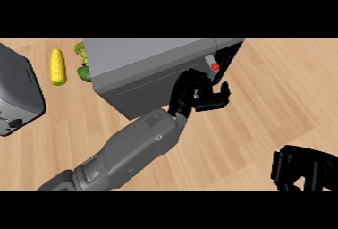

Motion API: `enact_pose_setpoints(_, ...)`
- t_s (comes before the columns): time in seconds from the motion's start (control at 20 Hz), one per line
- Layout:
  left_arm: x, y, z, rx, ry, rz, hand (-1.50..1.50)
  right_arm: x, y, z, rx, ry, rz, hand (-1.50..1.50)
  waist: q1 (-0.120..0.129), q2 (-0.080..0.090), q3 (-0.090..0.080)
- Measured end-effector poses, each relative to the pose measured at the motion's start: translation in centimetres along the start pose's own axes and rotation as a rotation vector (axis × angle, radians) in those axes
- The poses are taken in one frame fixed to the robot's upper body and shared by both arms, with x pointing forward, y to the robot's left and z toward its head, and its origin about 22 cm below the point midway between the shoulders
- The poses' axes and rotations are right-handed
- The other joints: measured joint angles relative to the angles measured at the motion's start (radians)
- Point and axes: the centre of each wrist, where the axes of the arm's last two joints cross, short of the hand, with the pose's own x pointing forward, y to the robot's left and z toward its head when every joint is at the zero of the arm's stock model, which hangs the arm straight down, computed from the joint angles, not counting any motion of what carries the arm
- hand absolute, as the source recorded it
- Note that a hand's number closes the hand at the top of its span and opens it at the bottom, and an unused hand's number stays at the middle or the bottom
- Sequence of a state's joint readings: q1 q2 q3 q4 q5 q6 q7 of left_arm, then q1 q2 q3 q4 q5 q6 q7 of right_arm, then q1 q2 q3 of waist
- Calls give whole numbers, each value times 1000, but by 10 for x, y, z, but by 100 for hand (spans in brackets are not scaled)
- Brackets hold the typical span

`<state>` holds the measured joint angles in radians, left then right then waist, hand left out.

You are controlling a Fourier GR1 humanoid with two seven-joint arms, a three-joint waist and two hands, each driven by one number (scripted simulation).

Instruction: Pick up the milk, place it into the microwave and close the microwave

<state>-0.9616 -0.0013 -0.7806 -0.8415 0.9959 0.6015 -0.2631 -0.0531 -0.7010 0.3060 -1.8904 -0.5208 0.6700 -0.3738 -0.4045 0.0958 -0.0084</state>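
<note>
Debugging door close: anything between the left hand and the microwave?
Nothing visible. The left hand is right at the microwave front, beside its panel. Corn and pepper lie off to the left.

The desk (264, 103) was light wood planks running diagonally across the whole frame, evenly lit, with soft shadows near the upper middle and left edge.

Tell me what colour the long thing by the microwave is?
Yellow; the corn shows in the head view.
</note>
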Motion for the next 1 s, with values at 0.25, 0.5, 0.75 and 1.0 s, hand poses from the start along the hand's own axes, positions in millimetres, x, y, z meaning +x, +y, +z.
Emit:
enact_pose_setpoints(0.25, 0, 0, 1, -83, 43, 103, 150, -6, 20, -1, -12, -21, -50, 150, 22, -5, 3)
enact_pose_setpoints(0.5, -4, 2, 1, -157, 67, 154, 150, -9, 39, -3, -37, -38, -74, 150, 45, -15, 4)
enact_pose_setpoints(0.75, -12, 5, 2, -223, 68, 192, 150, -8, 59, -6, -58, -42, -88, 150, 68, -21, 3)
enact_pose_setpoints(1.0, -18, 9, 2, -278, 67, 217, 150, -4, 76, -12, -71, -56, -88, 150, 89, -25, 3)
